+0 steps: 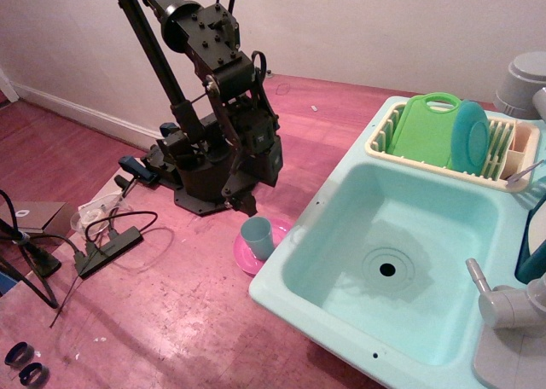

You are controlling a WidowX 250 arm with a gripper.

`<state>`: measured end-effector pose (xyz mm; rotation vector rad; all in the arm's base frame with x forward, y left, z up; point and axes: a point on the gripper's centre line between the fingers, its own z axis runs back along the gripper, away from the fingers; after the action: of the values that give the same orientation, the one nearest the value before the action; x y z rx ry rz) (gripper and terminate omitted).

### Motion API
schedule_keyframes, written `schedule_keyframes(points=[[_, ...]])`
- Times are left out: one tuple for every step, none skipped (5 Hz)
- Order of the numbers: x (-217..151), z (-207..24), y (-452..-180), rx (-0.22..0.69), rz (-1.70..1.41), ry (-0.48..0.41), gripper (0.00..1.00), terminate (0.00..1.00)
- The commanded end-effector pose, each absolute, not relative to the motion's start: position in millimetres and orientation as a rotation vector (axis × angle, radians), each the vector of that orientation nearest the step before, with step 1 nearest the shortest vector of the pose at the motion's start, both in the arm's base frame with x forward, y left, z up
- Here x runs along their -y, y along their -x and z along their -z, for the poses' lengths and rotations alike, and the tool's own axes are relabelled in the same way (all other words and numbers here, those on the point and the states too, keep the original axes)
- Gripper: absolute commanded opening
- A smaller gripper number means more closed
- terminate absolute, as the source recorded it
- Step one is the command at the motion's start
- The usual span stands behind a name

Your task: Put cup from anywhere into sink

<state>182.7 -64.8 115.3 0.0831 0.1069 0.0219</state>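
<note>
The light teal-blue cup [257,238] stands upright on a flat pink plate [241,254] on the reddish table, close to the left outer edge of the sink. The sink [277,285] is a large pale mint basin with a dark drain hole [387,269] and a grey faucet [509,304] at its front right. My black gripper [244,205] points down just behind and above the cup, not touching it. Its dark fingers blend with the arm base behind, so I cannot tell how the jaws stand.
A cream dish rack [506,162] at the sink's back holds a green cutting board [426,130] and an upright teal plate [471,137]. The arm base [200,180] sits left of the sink. A power strip [107,250] and cables lie at the left.
</note>
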Motion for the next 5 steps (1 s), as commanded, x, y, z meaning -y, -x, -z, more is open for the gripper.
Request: schedule_keyframes(points=[[65,-115,-183,-0.107,-0.022,-0.083,1.00,0.00],[68,-105,-180,-0.108,-0.021,-0.075,1.00,0.00],[71,-94,-178,-0.099,-0.026,-0.065,1.00,0.00],[75,-85,-176,-0.094,-0.024,-0.056,1.00,0.00],[81,-76,-179,-0.095,-0.011,-0.051,1.00,0.00]])
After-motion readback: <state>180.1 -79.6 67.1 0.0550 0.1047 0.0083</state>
